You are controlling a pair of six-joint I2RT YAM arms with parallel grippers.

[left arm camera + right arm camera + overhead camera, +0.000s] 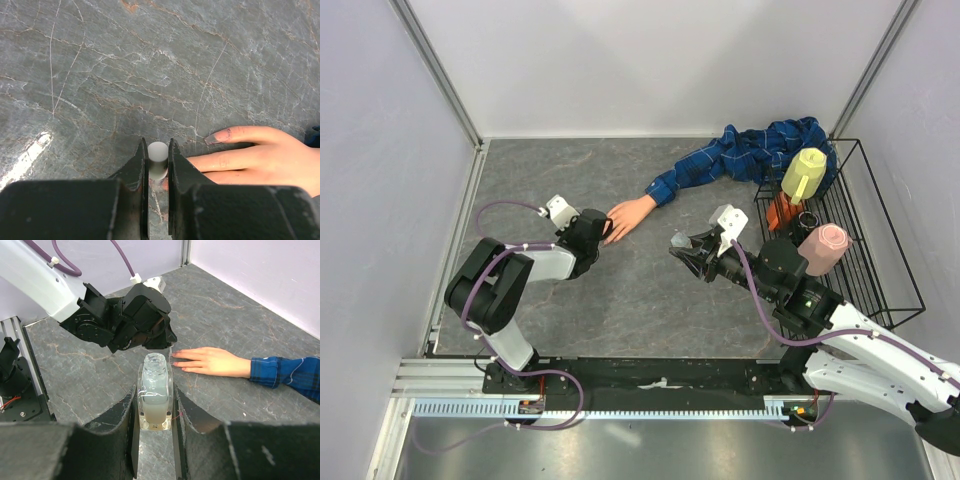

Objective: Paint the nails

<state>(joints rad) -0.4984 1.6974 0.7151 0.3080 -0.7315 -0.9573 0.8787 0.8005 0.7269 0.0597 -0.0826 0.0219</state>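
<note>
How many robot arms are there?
2. The left arm's gripper sits by the mannequin hand at its fingertips, pinching a white cap. The right arm's gripper, across from it, holds an open clear bottle. None seem hidden.

Left end effector (606,232) seemingly touching hand (630,215).

Bright even light, soft shadows, glare patch on tabletop (26,156), left claw (158,143) blurred

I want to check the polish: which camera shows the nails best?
Left wrist: the nails are close, one fingertip tinted purplish. Right wrist shows the hand whole but nails tiny. From the top, the left gripper crowds the fingertips.
</note>
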